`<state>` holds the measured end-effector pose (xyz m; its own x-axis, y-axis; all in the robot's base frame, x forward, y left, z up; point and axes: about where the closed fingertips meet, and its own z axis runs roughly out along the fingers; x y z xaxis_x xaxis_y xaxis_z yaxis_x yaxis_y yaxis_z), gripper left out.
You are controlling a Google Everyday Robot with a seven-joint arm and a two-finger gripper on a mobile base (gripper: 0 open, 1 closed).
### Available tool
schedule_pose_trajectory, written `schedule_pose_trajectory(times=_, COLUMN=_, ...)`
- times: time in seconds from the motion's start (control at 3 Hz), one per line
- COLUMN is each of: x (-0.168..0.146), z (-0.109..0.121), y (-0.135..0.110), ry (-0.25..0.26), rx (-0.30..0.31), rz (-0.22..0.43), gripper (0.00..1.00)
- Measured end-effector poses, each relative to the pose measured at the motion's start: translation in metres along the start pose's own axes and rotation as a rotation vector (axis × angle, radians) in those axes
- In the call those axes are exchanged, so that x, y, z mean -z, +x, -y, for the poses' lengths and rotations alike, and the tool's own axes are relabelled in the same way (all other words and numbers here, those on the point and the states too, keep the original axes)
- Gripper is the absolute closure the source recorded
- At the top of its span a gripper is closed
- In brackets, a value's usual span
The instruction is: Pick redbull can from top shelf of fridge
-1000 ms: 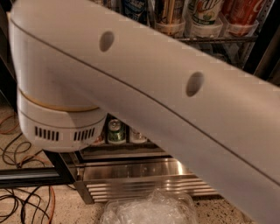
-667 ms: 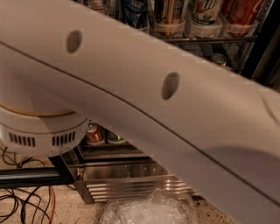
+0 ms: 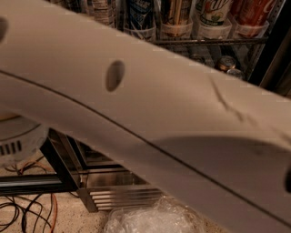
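Observation:
My white arm [image 3: 150, 113] crosses the whole camera view from upper left to lower right and hides most of the fridge [image 3: 68, 168]. The gripper is out of view. Above the arm, a dark wire rack [image 3: 209, 41] carries a row of tall cans in clear plastic trays, with only their lower parts showing. One of them is a blue-and-silver can [image 3: 138, 13]; I cannot tell whether it is the redbull can. Beside it stand a brown-and-gold can [image 3: 175, 13], a green-and-white can [image 3: 213, 13] and a red can [image 3: 250, 13].
Tops of short cans [image 3: 226, 63] show on a rack below. The fridge's stainless-steel base grille [image 3: 122, 196] is at the bottom. Crumpled clear plastic [image 3: 154, 219] lies on the floor before it. Cables [image 3: 22, 214] lie at bottom left. My arm's vented joint [image 3: 13, 141] is at the left edge.
My arm has swept left and nearer the camera and fills more of the view. Its vented joint has slid to the left edge. The short cans seen below it are now hidden.

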<state>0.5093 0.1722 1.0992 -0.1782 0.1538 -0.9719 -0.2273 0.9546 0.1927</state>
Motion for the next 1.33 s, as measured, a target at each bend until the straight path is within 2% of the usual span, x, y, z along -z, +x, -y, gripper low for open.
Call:
schedule_pose_trajectory(times=0.33, x=0.003, z=0.001, y=0.008, ry=0.044, rx=-0.014, rz=-0.031, gripper=0.09)
schedule_pose_trajectory(times=0.67, x=0.006, z=0.004, y=0.008, ry=0.080, rx=-0.029, rz=-0.032, gripper=0.12)
schedule_pose_trajectory(times=1.0, x=0.003, z=0.001, y=0.006, ry=0.085, rx=-0.029, rz=-0.016, gripper=0.21)
schedule_pose_trajectory(times=1.33, x=-0.008, z=-0.003, y=0.008, ry=0.065, rx=-0.027, rz=-0.010, gripper=0.27)
